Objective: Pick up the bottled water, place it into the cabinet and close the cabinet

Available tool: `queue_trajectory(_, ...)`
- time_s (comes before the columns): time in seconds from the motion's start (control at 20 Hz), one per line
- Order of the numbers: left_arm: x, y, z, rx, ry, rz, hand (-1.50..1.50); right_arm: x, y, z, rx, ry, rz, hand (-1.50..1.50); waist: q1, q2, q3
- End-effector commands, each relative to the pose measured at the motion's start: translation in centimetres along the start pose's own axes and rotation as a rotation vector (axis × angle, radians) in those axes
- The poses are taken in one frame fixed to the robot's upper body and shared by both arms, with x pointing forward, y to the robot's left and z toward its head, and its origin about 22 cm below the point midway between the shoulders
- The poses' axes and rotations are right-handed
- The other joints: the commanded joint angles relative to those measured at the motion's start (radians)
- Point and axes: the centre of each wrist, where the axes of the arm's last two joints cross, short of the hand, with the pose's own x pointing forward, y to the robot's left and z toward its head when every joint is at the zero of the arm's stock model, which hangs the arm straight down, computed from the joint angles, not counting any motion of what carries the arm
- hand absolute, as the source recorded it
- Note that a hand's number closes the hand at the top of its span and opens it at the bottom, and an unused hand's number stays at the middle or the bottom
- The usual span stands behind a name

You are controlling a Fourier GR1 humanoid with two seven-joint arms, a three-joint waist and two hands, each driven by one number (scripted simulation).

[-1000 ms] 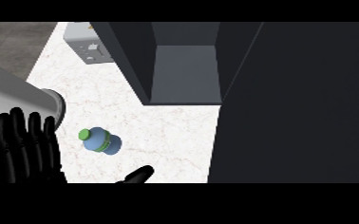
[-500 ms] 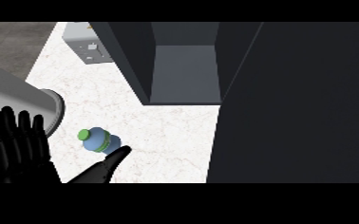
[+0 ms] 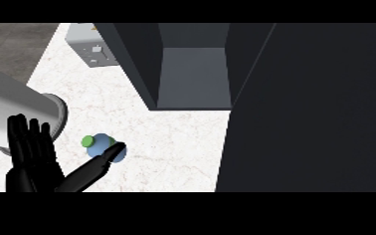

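- White marbled counter [image 3: 169,134] runs under everything, with the dark cabinet [image 3: 192,79] standing open at the top and its door [image 3: 301,109] swung out on the right.
- Bottled water [image 3: 101,146], blue with a green cap, sits on the counter left of the cabinet, near a grey cylinder [image 3: 33,112].
- Left hand [image 3: 29,154] rests at the lower left edge, fingers straight up and a bit spread.
- Left thumb stretches across the bottle; looks like touching, hard to be sure.

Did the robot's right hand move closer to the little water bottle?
Can't tell; the right hand is not in view. The left thumb has slid left and up across the counter and now overlaps the bottled water, which stays put beside the grey pot.
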Motion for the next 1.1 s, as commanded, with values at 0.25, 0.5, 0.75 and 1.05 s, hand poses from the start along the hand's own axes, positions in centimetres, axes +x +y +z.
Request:
queue_trajectory(0.25,-7.4,1.0,1.1,0.002,0.052,-0.001,-1.5,3.8,-0.5,2.0,-0.007,-0.061,0.017,-1.5,0.004,0.001,0.001)
queue_trajectory(0.5,-10.1,1.1,-0.4,-0.013,0.065,-0.009,-1.5,4.0,0.3,2.9,0.009,-0.08,0.006,-1.5,-0.005,0.0,0.001)
queue_trajectory(0.75,-13.4,2.5,-0.6,0.047,0.079,-0.014,-1.5,4.3,0.1,2.6,0.015,-0.07,0.016,-1.5,-0.004,0.001,0.001)
queue_trajectory(1.05,-16.1,4.5,-0.2,0.033,0.097,-0.005,-1.5,3.4,0.5,2.2,-0.001,-0.054,0.004,-1.5,0.002,0.001,0.002)
